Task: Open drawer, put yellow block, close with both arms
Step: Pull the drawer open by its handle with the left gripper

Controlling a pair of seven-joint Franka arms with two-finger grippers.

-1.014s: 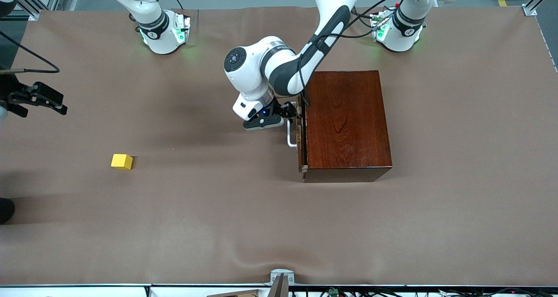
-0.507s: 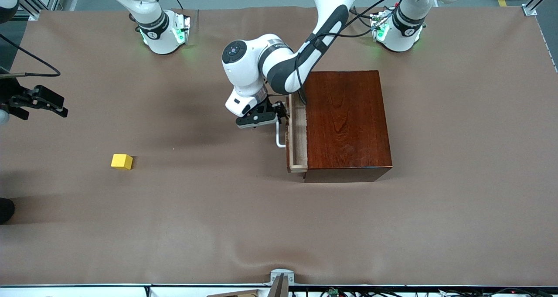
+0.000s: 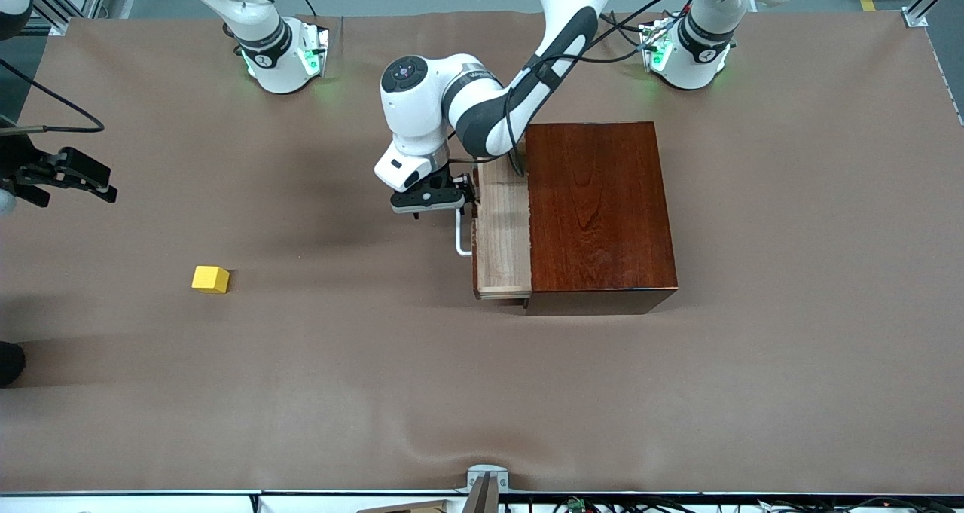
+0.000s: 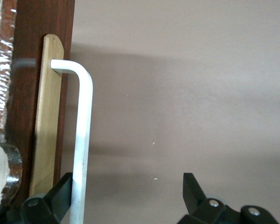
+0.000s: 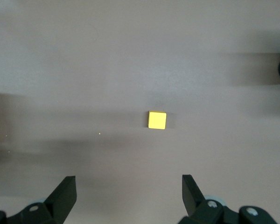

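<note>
The drawer (image 3: 503,234) stands partly pulled out of the dark reddish-brown box (image 3: 599,212), its pale-wood tray showing. Its white handle (image 3: 460,238) faces the right arm's end of the table. My left gripper (image 3: 461,196) is open, with the handle bar (image 4: 82,140) lying against one finger (image 4: 60,193) and the other finger well apart from it. The yellow block (image 3: 210,279) sits on the table toward the right arm's end. My right gripper (image 3: 102,185) hangs open and empty above the table near the block, which shows in the right wrist view (image 5: 157,120).
The table is covered in brown cloth (image 3: 376,385). The two green-lit arm bases (image 3: 290,57) (image 3: 681,53) stand along its edge farthest from the front camera. A metal bracket (image 3: 486,479) sits at its nearest edge. A dark object (image 3: 9,362) shows at the right arm's end.
The left gripper has moved toward the right arm's end with the handle, and the drawer has slid farther out of the box. The right gripper has barely moved.
</note>
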